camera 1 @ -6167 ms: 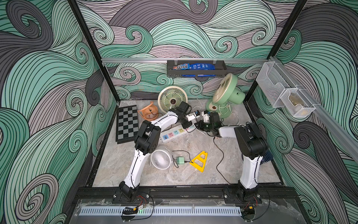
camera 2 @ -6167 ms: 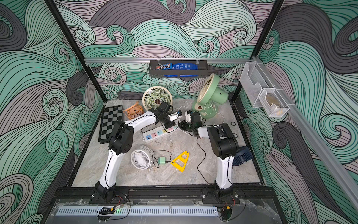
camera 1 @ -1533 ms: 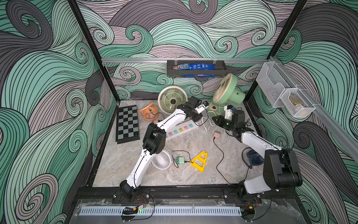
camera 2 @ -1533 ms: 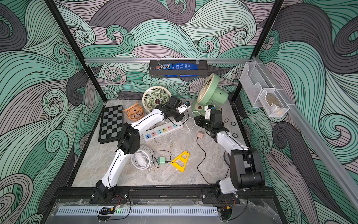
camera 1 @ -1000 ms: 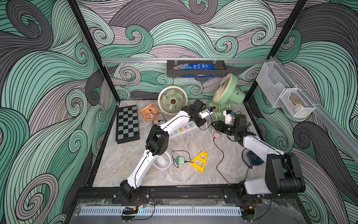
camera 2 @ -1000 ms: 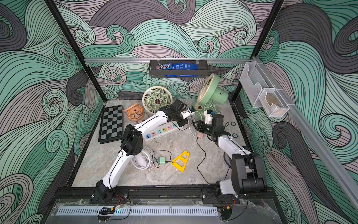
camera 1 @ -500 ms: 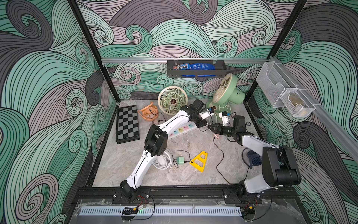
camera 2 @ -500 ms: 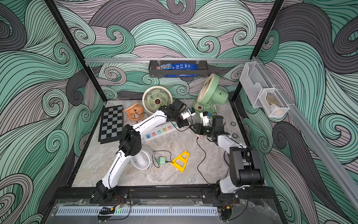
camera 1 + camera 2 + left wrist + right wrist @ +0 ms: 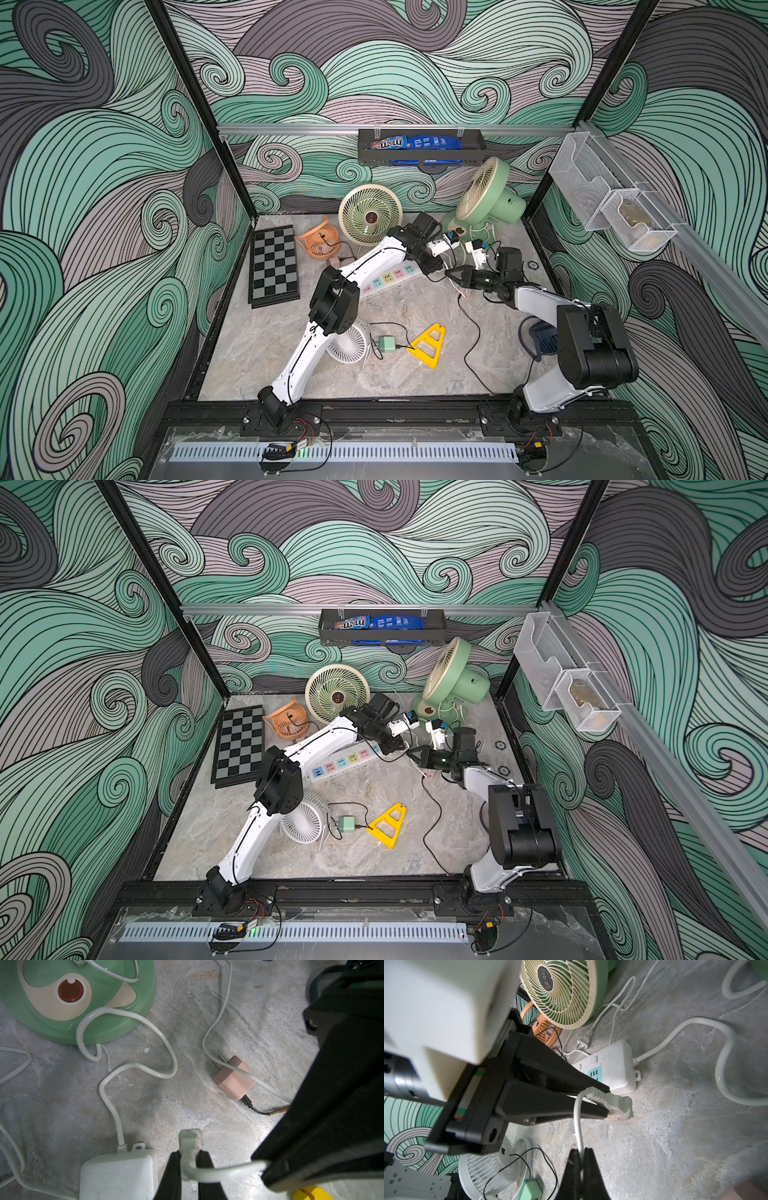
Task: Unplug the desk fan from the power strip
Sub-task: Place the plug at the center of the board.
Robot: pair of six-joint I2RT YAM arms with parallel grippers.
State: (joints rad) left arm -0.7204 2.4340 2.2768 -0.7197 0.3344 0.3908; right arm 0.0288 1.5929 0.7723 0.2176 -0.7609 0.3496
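- Left gripper (image 9: 190,1153) is clamping a white plastic plug (image 9: 190,1138), seemingly already out, beside the long white pastel-socketed power strip's (image 9: 612,1068) end, toward the worktop's (image 9: 415,386) far edge.
- Right gripper (image 9: 581,1151) is pinching its white cord (image 9: 577,1126).
- Next, probably: setting it down clear.

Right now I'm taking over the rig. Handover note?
Left gripper: shut on the white plug.
Right gripper: shut on that plug's white cord.
Power strip: flat on the table, and its coloured sockets in view are empty.
Done: the plug looks out of the strip. It is held beside the strip's cord end, not over a socket.
Left: the cord can't be traced past the right gripper, so confirm it's the desk fan's. Then probably set the plug down and open both grippers.
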